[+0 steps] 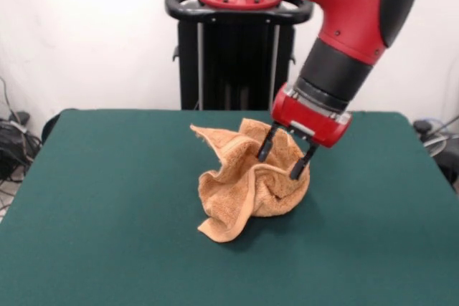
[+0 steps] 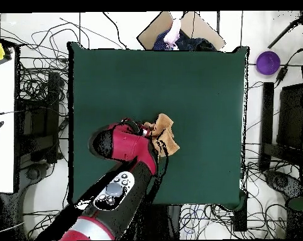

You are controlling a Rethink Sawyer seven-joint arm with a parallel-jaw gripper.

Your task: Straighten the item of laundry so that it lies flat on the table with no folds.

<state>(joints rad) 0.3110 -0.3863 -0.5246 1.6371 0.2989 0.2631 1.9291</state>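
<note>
The item of laundry (image 1: 247,180) is a peach-orange terry towel, crumpled into a tall bunched heap near the middle of the dark green table (image 1: 107,213). One corner sticks out to the left and another flap trails toward the front. My gripper (image 1: 281,159) hangs over the heap's right side with its two black fingers (image 1: 265,145) spread apart, tips against the top folds, open. In the overhead view the towel (image 2: 165,135) peeks out beside the red arm, which hides part of it, and the gripper itself is mostly hidden there.
The table (image 2: 198,81) is much wider than the towel. Beyond its edges lie cables, a cardboard box (image 2: 179,31) with dark items, a purple bowl (image 2: 268,62) and a white bench (image 2: 3,125).
</note>
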